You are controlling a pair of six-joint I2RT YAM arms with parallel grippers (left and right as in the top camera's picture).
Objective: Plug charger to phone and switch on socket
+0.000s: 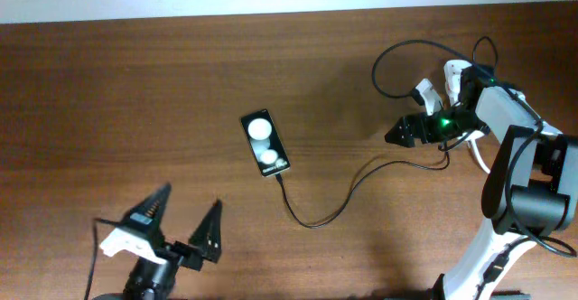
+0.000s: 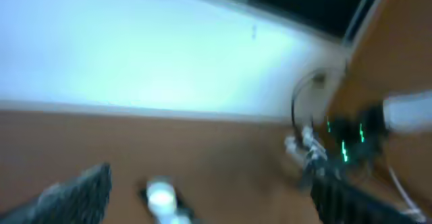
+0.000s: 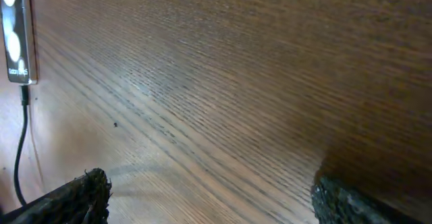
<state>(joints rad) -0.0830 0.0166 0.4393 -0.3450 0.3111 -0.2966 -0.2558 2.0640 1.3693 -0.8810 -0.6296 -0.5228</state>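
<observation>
at the lower left of the brown, wood-grained worktop point(image 1: 135, 92), the left gripper point(image 1: 191, 198) hovers with its two dark, ridged, pointed jaws spread wide and nothing between them. its arm is cut off by the bottom edge. the left wrist view is badly smeared: only the two grey fingers point(image 2: 74, 193), a pale wall and vague shapes beyond can be read.

near the middle lies the small, black, glossy rectangular phone point(image 1: 265, 144), flat and slightly angled, with two round white light spots on its face. the long thin black charger cable point(image 1: 325, 214) meets the phone's lower short edge, dips in a loop and runs right towards the other arm. in the right wrist view only a strip of the phone point(image 3: 15, 32) shows at the left edge, with the cable hanging from it.

the right gripper point(image 1: 397, 134) sits well apart from the phone, a green light glowing on it. its wrist view shows rough dark jaws parted at the frame's corners, holding nothing. behind it the white plastic socket strip point(image 1: 454, 70) is mostly hidden by the arm, and its switch cannot be made out.
</observation>
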